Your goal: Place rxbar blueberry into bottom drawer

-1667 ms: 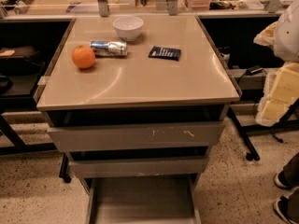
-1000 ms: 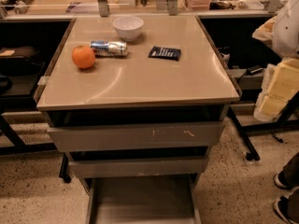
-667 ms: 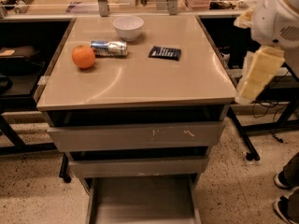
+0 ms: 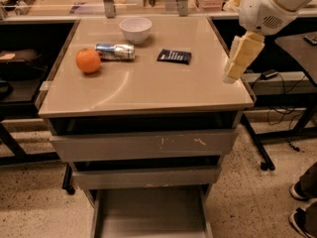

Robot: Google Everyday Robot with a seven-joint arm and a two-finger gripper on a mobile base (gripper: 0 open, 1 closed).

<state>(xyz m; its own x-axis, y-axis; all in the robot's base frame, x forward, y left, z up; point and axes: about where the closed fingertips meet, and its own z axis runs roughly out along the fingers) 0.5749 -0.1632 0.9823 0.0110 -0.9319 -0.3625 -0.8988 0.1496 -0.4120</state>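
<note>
Cream-coloured casing covers the gripper [image 4: 240, 58], which hangs tip-down over the right edge of the tabletop [image 4: 148, 90], beneath the white arm [image 4: 275, 4]. You cannot tell from this view whether the gripper is open or closed, but it carries nothing visible. Locate the rxbar blueberry [image 4: 174, 56]: it lies flat on the tabletop, toward the back, well apart from the gripper and with bare surface between them. Judge the grasp as not yet begun. The bar's flat posture probably calls for a descent from above. Beyond the bar, note the can [image 4: 115, 51] lying on its side, the orange [image 4: 88, 61] just beside it, and the white bowl [image 4: 135, 29] behind; keep the approach off these. Below, the bottom drawer [image 4: 151, 214] stands pulled out with its grey floor exposed, presumably to receive the bar from above. The two upper drawers [image 4: 143, 144] are shut.
</note>
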